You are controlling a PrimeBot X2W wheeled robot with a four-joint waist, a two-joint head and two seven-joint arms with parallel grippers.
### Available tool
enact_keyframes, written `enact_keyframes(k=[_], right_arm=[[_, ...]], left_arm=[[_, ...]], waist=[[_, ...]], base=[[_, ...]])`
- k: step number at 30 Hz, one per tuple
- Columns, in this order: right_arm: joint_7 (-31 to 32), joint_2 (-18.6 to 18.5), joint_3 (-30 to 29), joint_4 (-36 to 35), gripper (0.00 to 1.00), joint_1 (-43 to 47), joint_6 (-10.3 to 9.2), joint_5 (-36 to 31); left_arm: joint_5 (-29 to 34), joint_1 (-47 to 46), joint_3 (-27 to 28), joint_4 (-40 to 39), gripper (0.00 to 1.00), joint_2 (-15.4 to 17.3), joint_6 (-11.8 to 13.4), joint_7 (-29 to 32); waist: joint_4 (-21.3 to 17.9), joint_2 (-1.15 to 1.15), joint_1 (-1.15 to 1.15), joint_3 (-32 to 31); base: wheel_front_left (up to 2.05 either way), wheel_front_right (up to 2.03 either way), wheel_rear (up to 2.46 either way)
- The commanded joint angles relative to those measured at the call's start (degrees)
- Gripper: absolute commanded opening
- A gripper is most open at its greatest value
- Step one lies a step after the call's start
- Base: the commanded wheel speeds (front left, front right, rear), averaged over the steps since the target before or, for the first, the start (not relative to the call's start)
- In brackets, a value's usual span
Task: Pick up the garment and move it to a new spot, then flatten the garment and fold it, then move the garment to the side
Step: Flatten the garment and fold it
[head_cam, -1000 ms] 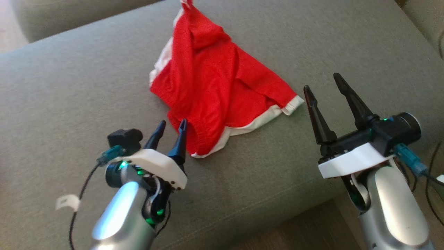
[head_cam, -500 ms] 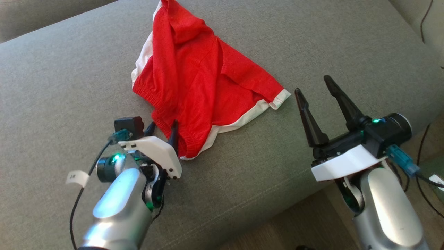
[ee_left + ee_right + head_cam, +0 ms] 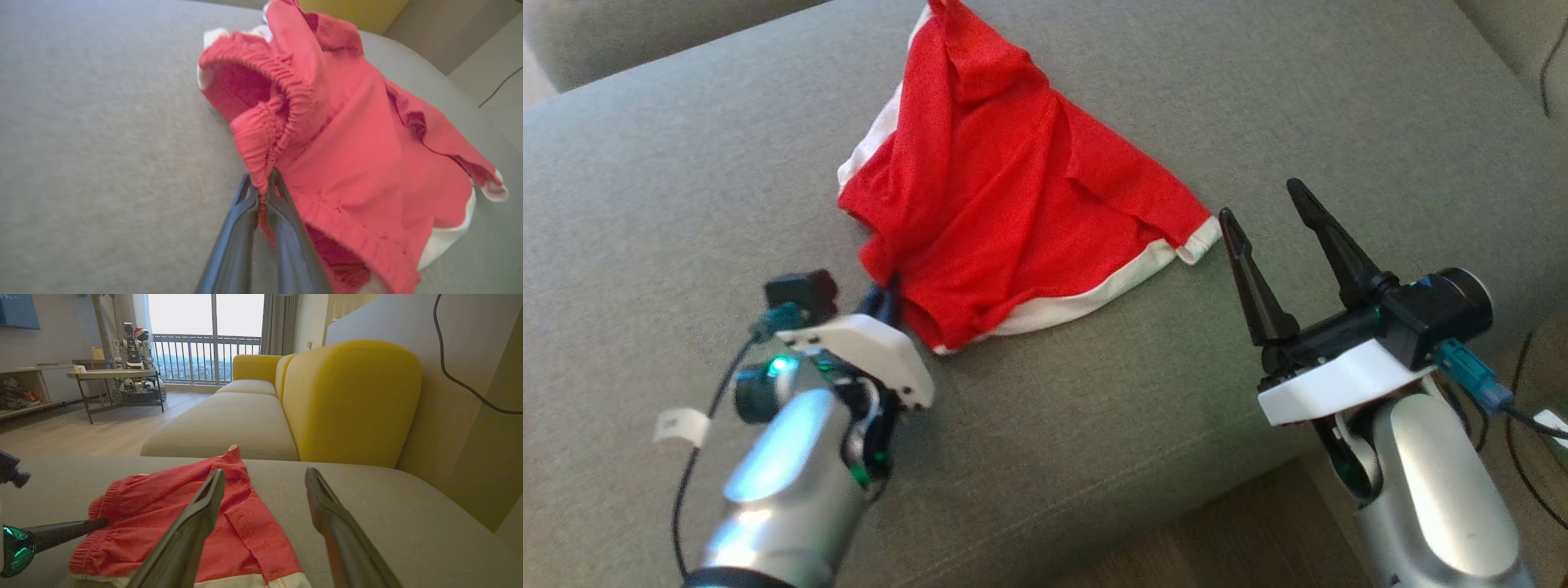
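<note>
Shorts (image 3: pixel 1013 204) crumpled on sofa cushion (image 3: pixel 670 212); your left tool (image 3: pixel 262 177) pinches their waistband, your right tool (image 3: pixel 1259 199) spread beside the hem.

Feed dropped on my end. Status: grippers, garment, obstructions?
Left gripper shut on red garment at waistband. Right gripper open, beside the white hem. Garment crumpled on grey sofa cushion, nothing blocking.

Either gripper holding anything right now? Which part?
Left gripper pinches the red fabric shorts at the gathered elastic waistband; right gripper is open, holding nothing.
</note>
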Motion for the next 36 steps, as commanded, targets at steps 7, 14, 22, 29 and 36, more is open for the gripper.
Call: enact_keyframes(k=[7, 14, 22, 29, 36], right_arm=[[-0.1, 0.4, 0.0, 0.8, 1.00, -1.5, -0.02, -0.3], [0.4, 0.4, 1.3, 3.2, 1.00, -1.7, -0.02, 0.3], [0.5, 0.4, 1.1, 5.0, 1.00, -0.8, -0.02, 0.1], [0.6, 0.4, 0.8, 6.1, 1.00, 2.5, -0.02, -0.6], [1.2, 0.4, -0.5, 7.8, 1.00, 6.5, -0.02, -0.8]], left_arm=[[2.2, -2.8, 2.7, -1.5, 0.00, 6.9, 1.5, -2.3], [4.2, -1.8, 0.5, -0.4, 1.00, 9.1, 1.7, -1.1], [4.0, 0.8, 0.2, -2.5, 1.00, 9.2, 1.3, -2.3], [4.2, 8.7, 4.1, -14.5, 1.00, 11.0, 2.9, -3.8], [8.7, 22.6, 10.0, -32.2, 1.00, 10.0, 5.1, -3.8]], waist=[[3.7, 0.00, 0.00, -2.0], [5.3, 0.00, 0.00, -3.3], [8.0, 0.00, 0.00, -5.3], [11.9, 0.00, 0.00, -9.2], [15.3, 0.00, 0.00, -11.1]], base=[[0.00, 0.00, 0.00], [0.00, 0.00, 0.00], [0.00, 0.00, 0.00], [0.00, 0.00, 0.00], [0.00, 0.00, 0.00]])
